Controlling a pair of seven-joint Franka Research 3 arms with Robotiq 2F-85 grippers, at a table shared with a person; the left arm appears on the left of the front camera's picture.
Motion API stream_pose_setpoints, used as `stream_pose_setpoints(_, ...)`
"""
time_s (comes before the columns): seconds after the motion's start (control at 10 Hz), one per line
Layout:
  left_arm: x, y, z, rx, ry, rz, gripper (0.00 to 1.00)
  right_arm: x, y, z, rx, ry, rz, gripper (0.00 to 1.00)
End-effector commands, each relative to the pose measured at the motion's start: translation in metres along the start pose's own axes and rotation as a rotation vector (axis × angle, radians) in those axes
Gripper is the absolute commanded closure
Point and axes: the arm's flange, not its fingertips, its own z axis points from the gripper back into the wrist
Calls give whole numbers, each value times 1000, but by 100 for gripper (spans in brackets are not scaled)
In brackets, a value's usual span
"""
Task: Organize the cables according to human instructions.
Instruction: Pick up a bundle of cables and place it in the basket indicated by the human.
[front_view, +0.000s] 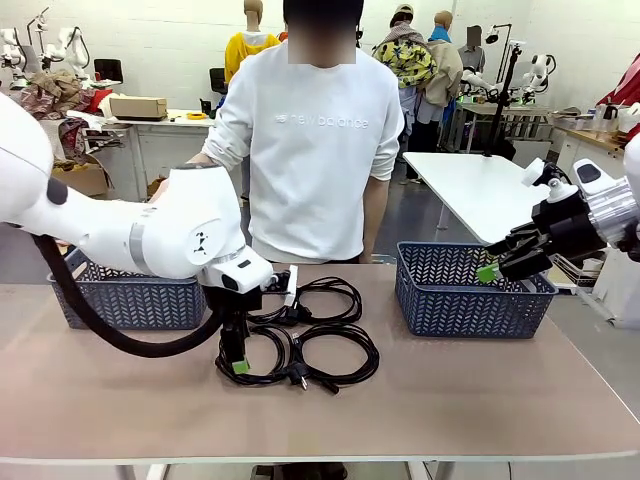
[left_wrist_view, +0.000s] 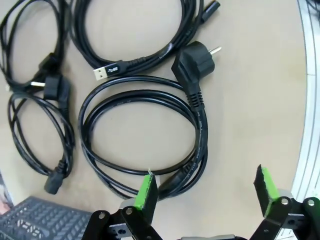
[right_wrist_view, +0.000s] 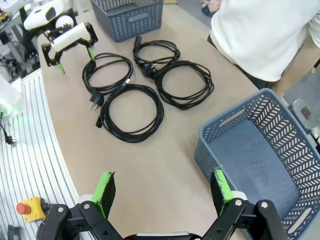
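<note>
We see the left gripper (front_view: 240, 366) pointing straight down with its jaws spread wide, holding nothing. Right beneath it lie the four cables (front_view: 300, 340), black coils bunched together on the table (front_view: 480, 400). From the left wrist, one coil (left_wrist_view: 199, 135) sits directly under the fingers (left_wrist_view: 263, 187). The green pad (left_wrist_view: 146, 192) on one side hangs over the coil's near edge, while the other pad stands over bare tabletop outside the loop. We cannot tell whether the pad touches the cord. Ahead of the fingers that coil's round plug (left_wrist_view: 192, 60) lies with its pins pointing away, and another coil lies just past it. Two more lie off to one side. A basket (front_view: 125, 298) stands off to this gripper's side, close to its arm.

The right gripper (front_view: 497, 268) hovers well apart from the cables, also wide and empty. One of its fingers is over the corner of a second basket (front_view: 470, 300) and the other is over bare table. A person (front_view: 315, 140) in a white top stands across the table, beyond both grippers.
</note>
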Motion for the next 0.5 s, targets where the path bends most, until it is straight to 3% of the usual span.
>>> stream_pose_setpoints(0.0,-5,8,-4,9,26,-46,0,0,-3,-1,8,-24,24,0)
stream_pose_setpoints(0.4,-4,5,-8,-6,18,-22,0,0,-3,-1,8,-24,24,0)
